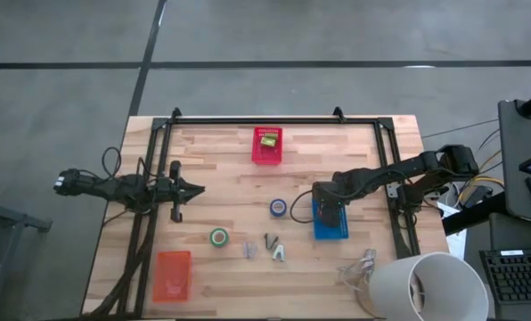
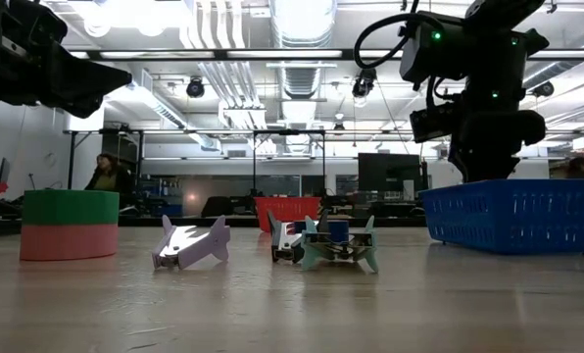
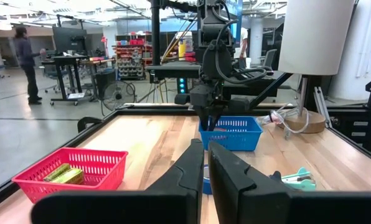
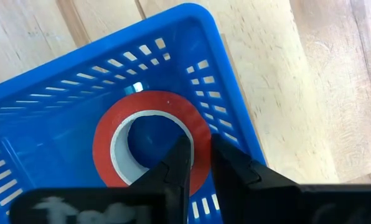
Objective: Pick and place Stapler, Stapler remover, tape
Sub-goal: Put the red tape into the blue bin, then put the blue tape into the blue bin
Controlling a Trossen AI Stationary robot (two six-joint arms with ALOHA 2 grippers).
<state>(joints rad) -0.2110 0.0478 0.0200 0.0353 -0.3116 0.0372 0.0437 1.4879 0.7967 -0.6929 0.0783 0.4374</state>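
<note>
The red tape roll (image 4: 149, 146) lies inside the blue basket (image 1: 330, 219), and my right gripper (image 4: 200, 152) reaches down into that basket from above, shut on the roll. The yellow-green stapler (image 1: 269, 140) lies in the red basket (image 1: 267, 146) near the far edge, also visible in the left wrist view as stapler (image 3: 64, 173). The green tape roll (image 1: 219, 237) lies flat on top of a pink roll on the table, with three staple removers (image 1: 270, 247) just right of it. My left gripper (image 1: 197, 188) hovers shut over the table's left side, touching nothing. My right gripper holds the red tape roll by its ring wall (image 4: 201, 142): one finger stands in the hollow centre, the other outside the rim. The fingers come from above, pointing down into the blue basket. The roll lies level; whether it rests on the basket floor I cannot tell.
A blue-rimmed roll (image 1: 278, 208) lies left of the blue basket. An orange basket (image 1: 172, 275) sits at the near left corner. A white lamp shade (image 1: 426, 285) and a tangle of wires (image 1: 359, 266) fill the near right corner. Black rails (image 1: 274, 120) frame the table.
</note>
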